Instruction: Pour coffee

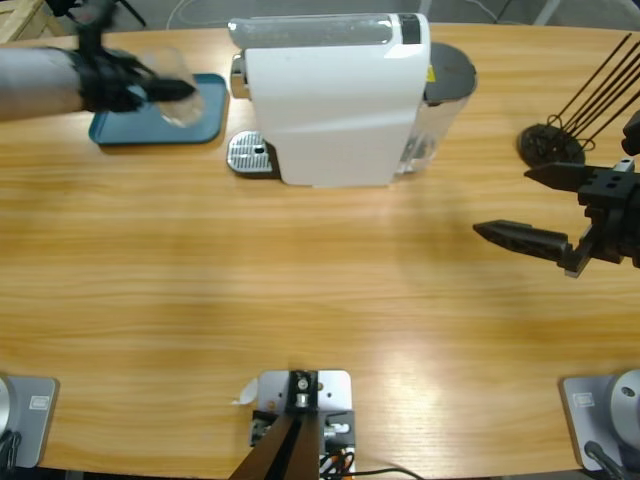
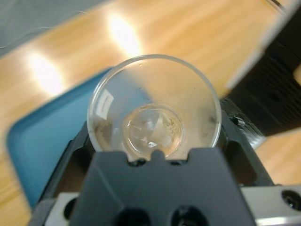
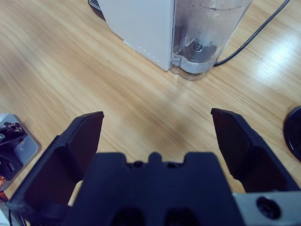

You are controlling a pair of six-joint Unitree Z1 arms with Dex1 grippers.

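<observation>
My left gripper [image 1: 180, 90] pinches a clear round glass cup [image 2: 154, 125] above the flat blue plastic tray [image 1: 205, 125]; my jaws hide its lower wall, so it is probably lifted clear. My right gripper [image 1: 520, 205] hangs spread wide over the bare wooden table [image 1: 300, 290]. The white boxy coffee machine [image 1: 335, 95] stands behind, its clear water tank [image 3: 207, 35] cut off at the frame top.
</observation>
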